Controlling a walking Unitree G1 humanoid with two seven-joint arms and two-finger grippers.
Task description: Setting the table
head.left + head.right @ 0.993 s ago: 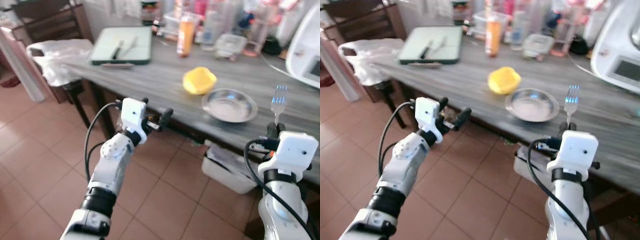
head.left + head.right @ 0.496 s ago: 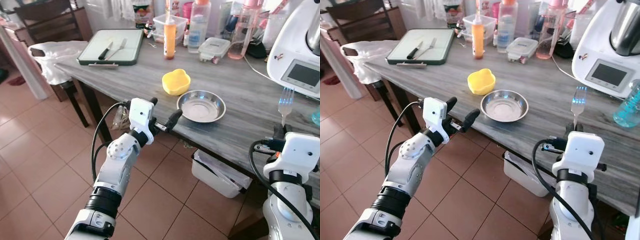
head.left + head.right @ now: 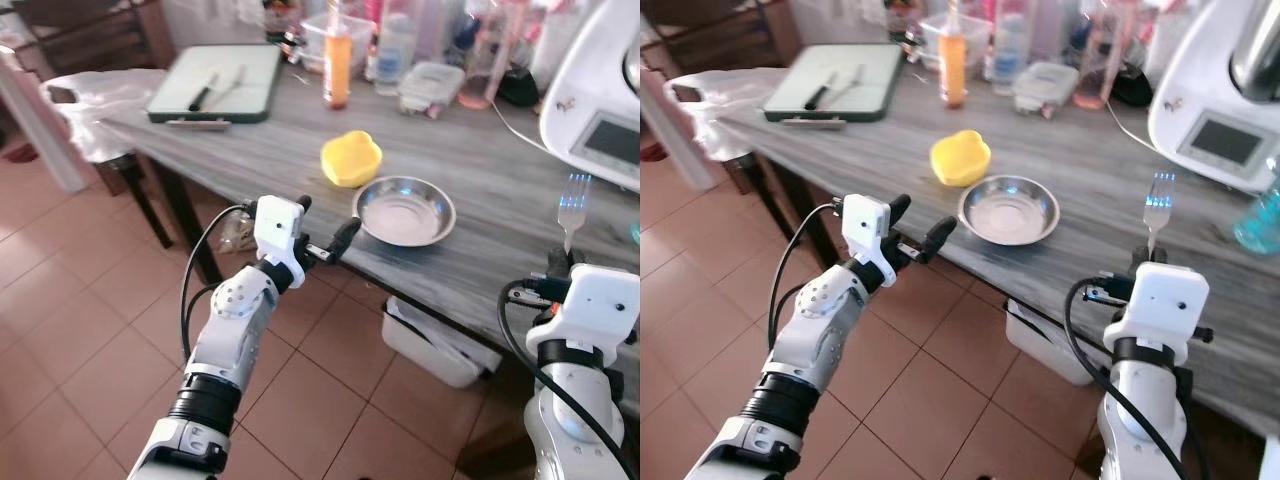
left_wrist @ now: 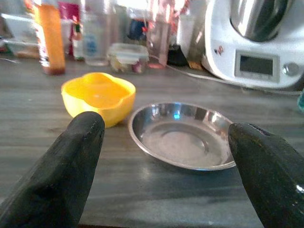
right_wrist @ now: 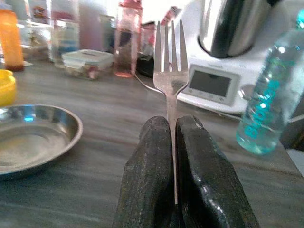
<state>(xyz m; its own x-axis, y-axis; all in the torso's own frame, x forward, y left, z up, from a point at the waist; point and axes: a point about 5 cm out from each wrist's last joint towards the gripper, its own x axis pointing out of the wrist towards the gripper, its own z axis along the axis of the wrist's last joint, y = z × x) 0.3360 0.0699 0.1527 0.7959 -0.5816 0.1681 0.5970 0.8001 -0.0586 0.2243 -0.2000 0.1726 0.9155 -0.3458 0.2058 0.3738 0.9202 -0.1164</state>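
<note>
Left end effector (image 3: 322,232) was raised at the near edge of the grey wood-grain table (image 3: 500,255), its two black fingers (image 4: 71,164) spread wide with nothing between them. In the left wrist view they framed the yellow lobed plastic bowl (image 4: 98,96) and the shallow round stainless steel dish (image 4: 183,136).

Far left of the table: white plastic bag (image 3: 95,110) on a stool beside the corner, then a green-rimmed white cutting board (image 3: 215,82) with a black-handled knife (image 3: 201,96) and what looked like another utensil on it.

Back row: orange bottle (image 3: 338,62), clear containers and bottles, blurred.

Middle: yellow bowl just beside the steel dish, on its far-left side; could not tell whether they touched. Dish sat near the front edge, apparently empty.

Under the table: white bin (image 3: 430,345) on the terracotta tile floor (image 3: 70,330).

Right end effector (image 5: 173,142) was clamped tight on the handle of a silver metal fork (image 5: 171,71), held about level with tines forward, above the table's near edge and well to the right of the dish.

Far right: white kitchen appliance with a display (image 3: 1215,110), and a clear blue-tinted water bottle (image 5: 263,104) beside it.
</note>
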